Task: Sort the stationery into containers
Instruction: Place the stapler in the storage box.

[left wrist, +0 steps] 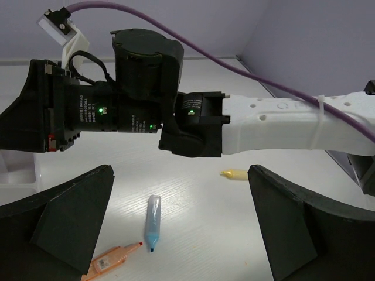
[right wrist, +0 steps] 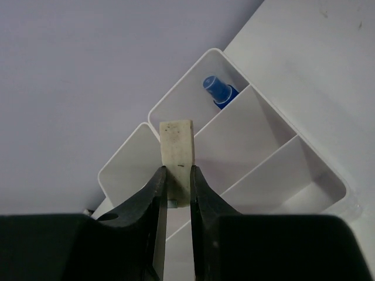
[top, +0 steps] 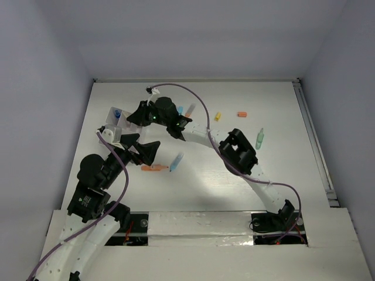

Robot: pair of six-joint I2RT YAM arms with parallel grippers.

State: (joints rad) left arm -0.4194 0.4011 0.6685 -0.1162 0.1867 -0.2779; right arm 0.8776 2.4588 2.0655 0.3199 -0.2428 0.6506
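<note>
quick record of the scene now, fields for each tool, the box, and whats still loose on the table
right tool: shut on eraser, pointed at box
left tool: open, empty, above blue pen and orange pen
box: bottle in one compartment
loose: blue pen, orange pen, green pen, yellow piece

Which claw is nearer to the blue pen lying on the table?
Left. The left claw hangs open close by the blue pen; the right claw is off over the white box, pinching a white eraser.
</note>
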